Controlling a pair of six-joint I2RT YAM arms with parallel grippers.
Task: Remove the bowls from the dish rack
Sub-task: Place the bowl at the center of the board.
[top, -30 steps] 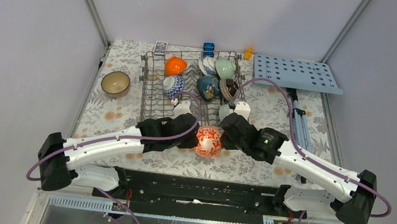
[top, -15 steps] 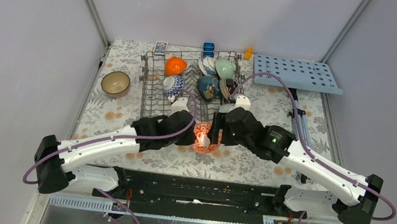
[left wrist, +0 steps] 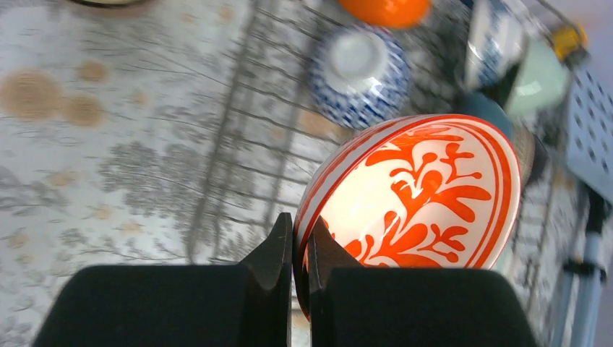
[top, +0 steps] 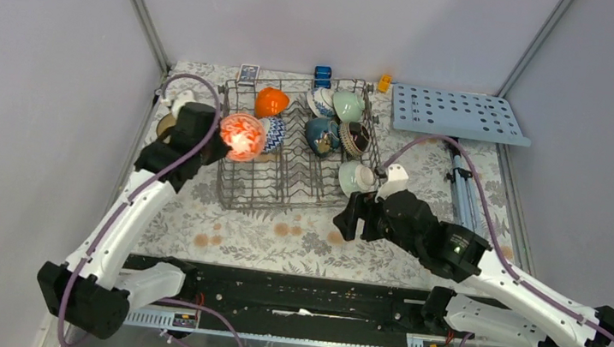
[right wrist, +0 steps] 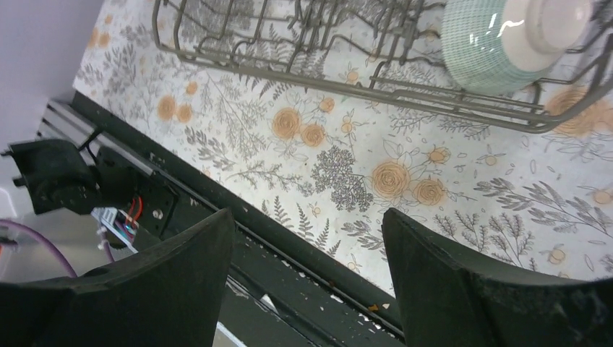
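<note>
The unloading is in an early stage. The left end effector [left wrist: 298, 233] is pinched onto the rim of the red-and-white bowl [top: 243, 135], holding it in the air over the left edge of the dish rack [top: 238, 185], not yet set down. Beside it on the counter [top: 297, 237], a brown-rimmed bowl [top: 162, 131] shows partly from under the left arm, so one seems already out. Seven remain in the rack: the orange bowl [top: 272, 101], two blue-and-white ones, two pale green, the dark blue and the dark brown. The right end effector [right wrist: 307, 217] hangs spread wide and empty over the counter, just beside the near pale green bowl [right wrist: 499, 43], probably the next candidate.
</note>
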